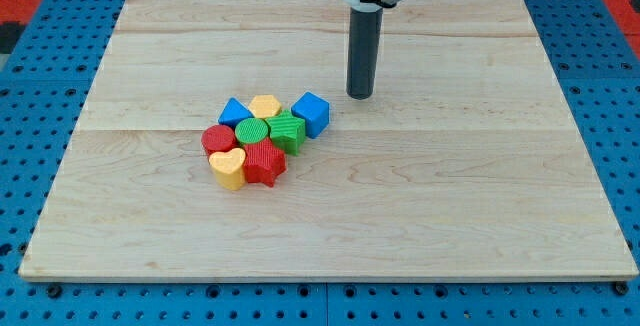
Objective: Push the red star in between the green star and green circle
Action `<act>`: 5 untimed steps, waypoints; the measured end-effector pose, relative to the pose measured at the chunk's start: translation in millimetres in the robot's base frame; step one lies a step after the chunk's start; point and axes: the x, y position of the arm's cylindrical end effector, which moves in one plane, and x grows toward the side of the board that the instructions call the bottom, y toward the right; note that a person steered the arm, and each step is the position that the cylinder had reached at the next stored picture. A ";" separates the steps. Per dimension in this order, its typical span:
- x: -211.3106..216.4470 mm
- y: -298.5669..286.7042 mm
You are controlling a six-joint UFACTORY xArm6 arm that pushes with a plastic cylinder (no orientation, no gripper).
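Note:
The red star (265, 163) lies at the bottom of a tight cluster of blocks left of the board's middle. It touches the green circle (253, 131) above it and the green star (288, 130) at its upper right. My tip (360, 95) rests on the board to the upper right of the cluster, a short way right of the blue cube (311, 114), apart from all blocks.
The cluster also holds a red circle (218, 140), a yellow heart (229, 167), a blue triangle (235, 112) and a yellow block (265, 106). The wooden board (480, 216) lies on a blue pegboard surface.

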 end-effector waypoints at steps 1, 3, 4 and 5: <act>45.1 -1.1; 64.9 -8.3; 64.9 -11.2; 64.9 -11.7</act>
